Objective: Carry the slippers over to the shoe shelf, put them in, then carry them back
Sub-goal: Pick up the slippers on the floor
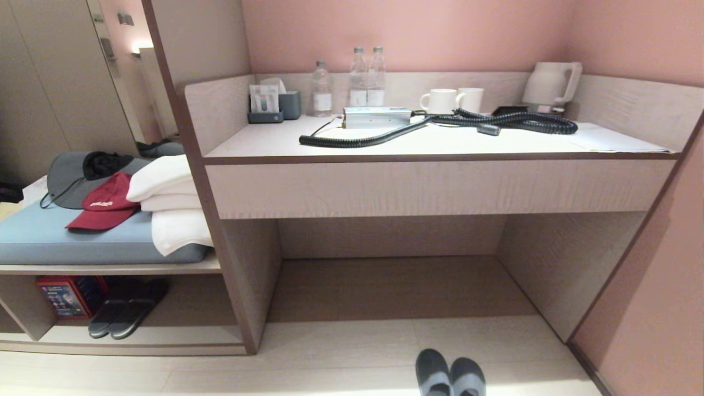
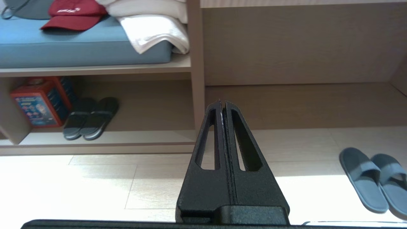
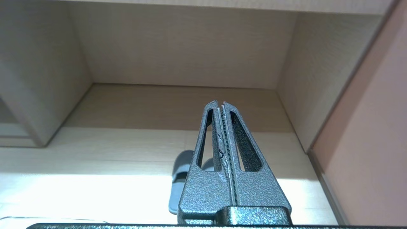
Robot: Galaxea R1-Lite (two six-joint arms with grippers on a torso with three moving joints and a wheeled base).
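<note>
The grey-blue slippers (image 1: 450, 374) lie side by side on the pale floor in front of the desk recess, at the bottom edge of the head view. The left wrist view shows the slippers (image 2: 372, 179) off to one side of the left gripper (image 2: 222, 102), which is shut and empty above the floor. My right gripper (image 3: 219, 102) is shut too and holds nothing; the slippers (image 3: 178, 183) lie just beyond and below it, partly hidden by its fingers. The shoe shelf (image 1: 165, 335) is the low open compartment at the lower left, under the bench. Neither arm shows in the head view.
A darker pair of slippers (image 1: 125, 314) and a red box (image 1: 67, 297) sit in the shoe shelf. Above it, a blue cushion (image 1: 49, 236) carries caps and folded white towels (image 1: 170, 201). The desk (image 1: 440, 159) holds bottles, mugs, a kettle and a coiled black cable. A pink wall (image 1: 660, 308) closes the right.
</note>
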